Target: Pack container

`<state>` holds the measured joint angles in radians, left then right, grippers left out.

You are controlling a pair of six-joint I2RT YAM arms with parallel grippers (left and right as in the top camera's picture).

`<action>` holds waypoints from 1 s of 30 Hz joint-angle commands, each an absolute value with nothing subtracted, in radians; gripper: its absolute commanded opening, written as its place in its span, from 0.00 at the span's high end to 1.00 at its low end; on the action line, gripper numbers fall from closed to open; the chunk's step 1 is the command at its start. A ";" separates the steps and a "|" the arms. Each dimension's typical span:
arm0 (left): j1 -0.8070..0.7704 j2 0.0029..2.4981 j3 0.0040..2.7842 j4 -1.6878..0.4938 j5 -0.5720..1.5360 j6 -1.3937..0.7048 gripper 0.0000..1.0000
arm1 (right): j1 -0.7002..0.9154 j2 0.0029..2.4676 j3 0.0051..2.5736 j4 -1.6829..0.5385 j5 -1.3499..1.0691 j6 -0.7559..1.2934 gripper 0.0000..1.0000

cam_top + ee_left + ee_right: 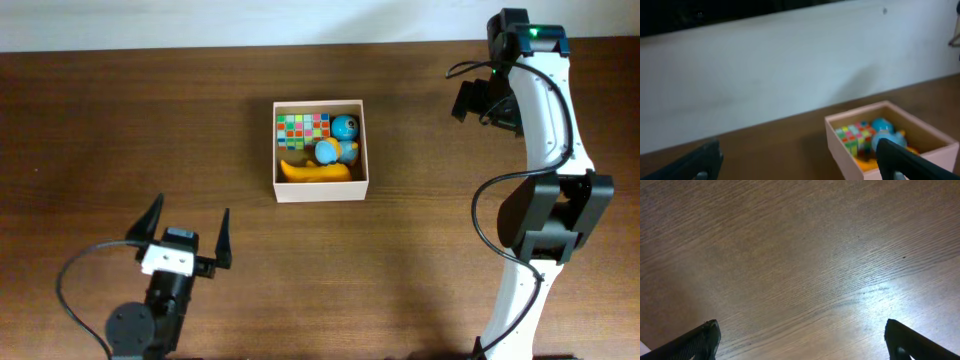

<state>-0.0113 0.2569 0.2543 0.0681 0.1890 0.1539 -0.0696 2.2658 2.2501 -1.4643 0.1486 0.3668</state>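
The container (320, 189), a square white-walled box, stands at the table's middle back. It holds a multicoloured cube (302, 127), a blue round toy (343, 135) and a yellow curved toy (315, 172). My left gripper (187, 228) is open at the front left, well short of the box, with nothing between its fingers. In the left wrist view the container (841, 152) lies ahead to the right, the cube (856, 137) and blue toy (885, 131) showing inside, beyond the left gripper (802, 165). My right gripper (480, 103) is open at the back right; the right gripper (802, 340) faces bare wood.
The dark wooden table (110, 130) ends at a pale wall (790, 65) along the back. The right arm's white links (545, 200) stand at the right side, and a black cable (75, 275) loops beside the left arm's wrist.
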 commanded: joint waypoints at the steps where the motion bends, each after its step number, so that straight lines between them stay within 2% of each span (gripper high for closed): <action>1: -0.005 0.170 0.169 0.098 0.201 0.178 0.01 | -0.073 2.265 2.249 -1.465 0.150 0.376 0.01; 13: -0.006 0.004 0.065 0.098 0.199 0.178 0.01 | -0.073 2.265 2.249 -1.465 0.150 0.376 0.01; 30: -0.005 0.005 0.008 0.008 0.195 0.202 0.01 | -0.073 2.265 2.249 -1.465 0.150 0.376 0.01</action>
<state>-0.0113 0.0154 0.0231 0.0330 0.1913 0.1799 -0.0696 2.2658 2.2501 -1.4643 0.1486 0.3672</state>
